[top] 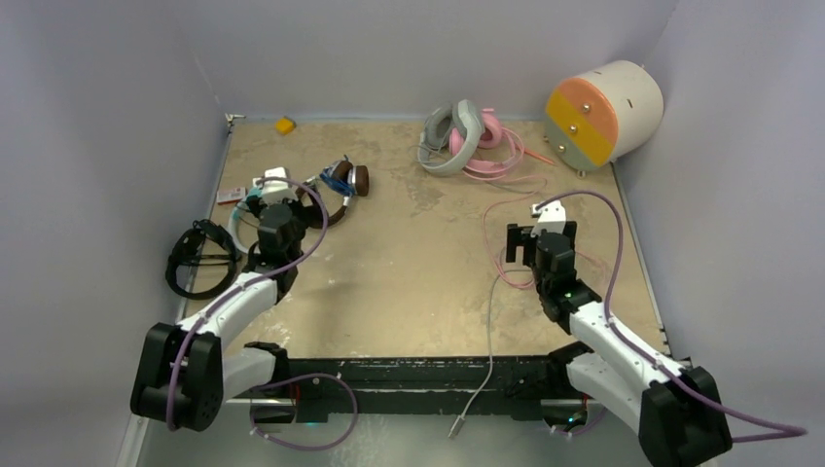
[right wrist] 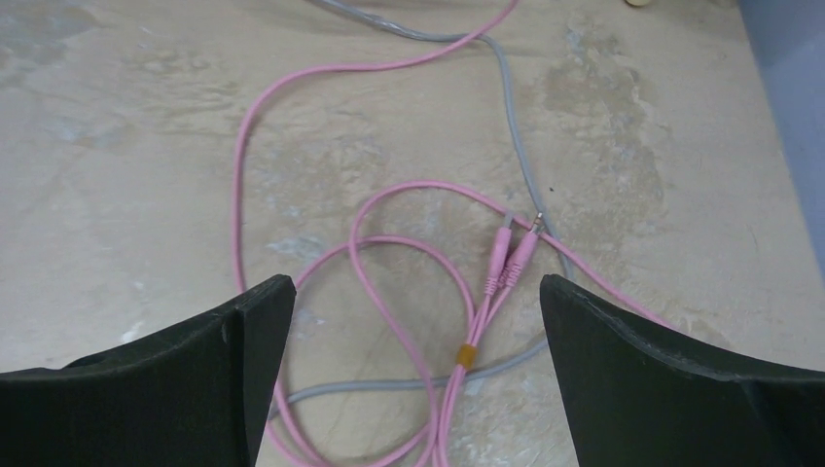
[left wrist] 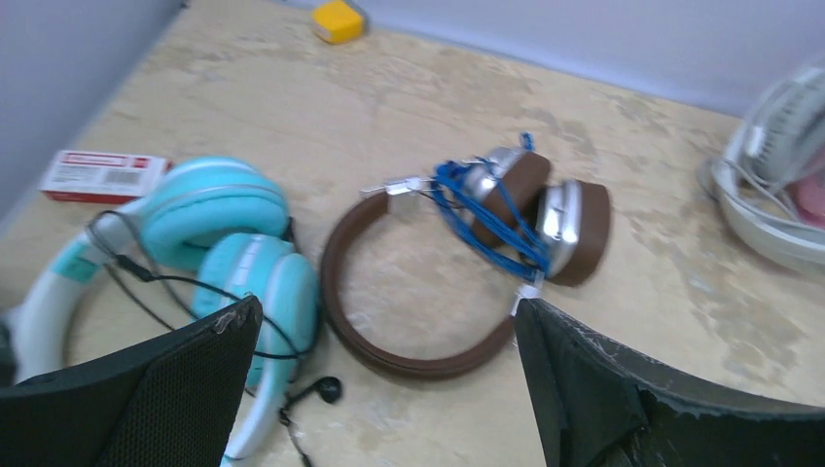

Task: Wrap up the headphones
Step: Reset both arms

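The tan table (top: 409, 282) holds headphones (left wrist: 574, 229), a pink cable (right wrist: 238, 195) and a yellow block (top: 284, 125).

Lab test cell (plain grey walls (top: 117, 88) enclose worn table (top: 409, 282)).

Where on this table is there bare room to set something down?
The middle is bare, between the brown headphones and the pink cable. Crowded: the left edge, with teal headphones and black headphones; the back right, with grey headphones and pink headphones.
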Tool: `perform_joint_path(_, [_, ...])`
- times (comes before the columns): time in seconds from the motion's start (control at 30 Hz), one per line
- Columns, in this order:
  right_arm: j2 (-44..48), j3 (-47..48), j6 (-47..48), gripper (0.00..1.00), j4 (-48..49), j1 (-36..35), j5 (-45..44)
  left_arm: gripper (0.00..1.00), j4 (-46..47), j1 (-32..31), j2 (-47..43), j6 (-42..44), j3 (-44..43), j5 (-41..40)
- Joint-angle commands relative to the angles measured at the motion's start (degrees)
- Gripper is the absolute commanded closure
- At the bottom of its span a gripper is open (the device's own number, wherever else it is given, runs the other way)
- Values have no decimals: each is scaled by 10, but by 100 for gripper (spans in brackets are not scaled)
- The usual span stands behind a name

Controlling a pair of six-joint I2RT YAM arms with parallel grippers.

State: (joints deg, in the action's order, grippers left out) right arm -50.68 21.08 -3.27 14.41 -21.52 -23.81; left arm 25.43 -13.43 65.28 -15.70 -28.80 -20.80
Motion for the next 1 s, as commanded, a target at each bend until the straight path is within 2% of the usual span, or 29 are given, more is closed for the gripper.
perform_joint_path(0.0, [-63, -17, 63, 1, 179, 28, -5, 0, 168, 48, 18, 58, 68, -13])
perform_joint_path(0.07, [-113, -12, 68, 1, 215, 46, -21, 0, 228, 67, 38, 70, 94, -9])
perform_joint_path(0.2, [-206, -17, 44, 1, 293, 95, 12, 0, 267, 104, 96, 77, 101, -12])
perform_joint_path(0.27, [-243, -26, 48, 1, 347, 110, 8, 0, 305, 123, 118, 72, 109, 21])
perform_joint_path(0.33, [-283, -43, 63, 1, 425, 121, -9, 0, 267, 134, 124, 67, 90, 59])
perform_joint_path(0.43, [-330, -60, 74, 1, 516, 132, -11, 0, 257, 141, 136, 70, 78, 88])
perform_joint_path(0.5, [-367, -56, 61, 1, 533, 135, -21, 0, 278, 148, 146, 70, 90, 91])
perform_joint_path(0.53, [-382, -59, 81, 1, 578, 139, -23, 0, 303, 149, 151, 67, 105, 87])
perform_joint_path(0.63, [-359, -47, 48, 1, 503, 145, -4, 0, 364, 152, 179, 71, 128, 106])
perform_joint_path(0.7, [-375, -48, 68, 1, 536, 147, 1, 0, 381, 153, 209, 71, 126, 111])
perform_joint_path(0.8, [-367, -41, 51, 1, 497, 156, 34, 1, 438, 153, 256, 93, 132, 159])
perform_joint_path(0.87, [-391, -51, 61, 2, 530, 169, 90, 0, 419, 152, 264, 111, 117, 201])
perform_joint_path(0.9, [-414, -59, 90, 4, 595, 170, 94, 0, 407, 152, 259, 111, 115, 205])
perform_joint_path(0.93, [-404, -67, 89, 4, 588, 169, 104, 3, 407, 152, 259, 112, 115, 205])
perform_joint_path(0.97, [-389, -65, 81, 5, 541, 170, 130, 6, 416, 153, 264, 112, 117, 205])
